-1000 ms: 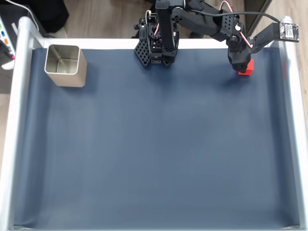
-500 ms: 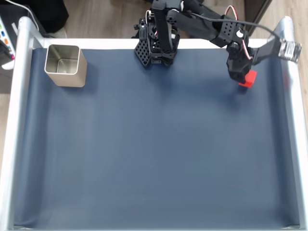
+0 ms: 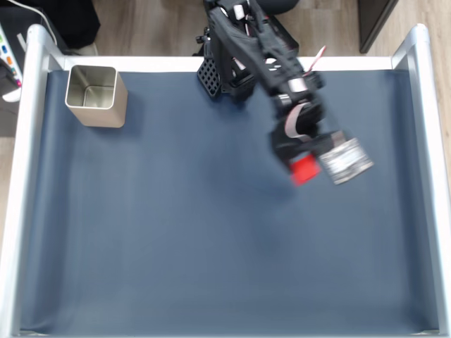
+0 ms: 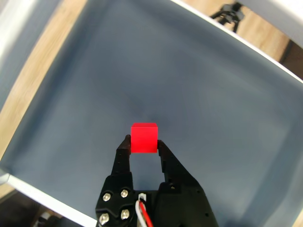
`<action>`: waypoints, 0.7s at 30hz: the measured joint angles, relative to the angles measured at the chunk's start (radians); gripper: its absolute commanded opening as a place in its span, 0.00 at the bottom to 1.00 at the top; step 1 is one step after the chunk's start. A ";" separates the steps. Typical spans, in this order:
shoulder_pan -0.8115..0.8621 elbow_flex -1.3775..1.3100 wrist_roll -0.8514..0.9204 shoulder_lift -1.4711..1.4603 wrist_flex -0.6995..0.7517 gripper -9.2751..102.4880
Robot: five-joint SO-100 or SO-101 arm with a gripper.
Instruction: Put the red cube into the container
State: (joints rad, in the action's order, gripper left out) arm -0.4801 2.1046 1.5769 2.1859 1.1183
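Carry step: tool (image 4: 143,144) clamped on red cube (image 4: 144,137), lifted above table (image 3: 176,246) mid-right in fixed view. Next: swing to container (image 3: 96,96) at top-left corner, release w/ cube over opening.

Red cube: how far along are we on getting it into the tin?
Done: the red cube is picked up, pinched between the jaws of the gripper and lifted clear of the blue mat. In hand: the arm carries the cube over the middle of the mat in the fixed view. Left: the tin sits empty in the far left corner, so the carry across and the drop remain.
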 measured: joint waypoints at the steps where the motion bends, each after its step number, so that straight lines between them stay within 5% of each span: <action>1: 0.072 0.000 0.021 0.017 0.011 0.08; 21: 1.246 -0.029 0.371 0.221 0.081 0.08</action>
State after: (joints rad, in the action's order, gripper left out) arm 0.7655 2.0755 1.9482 2.4068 1.1996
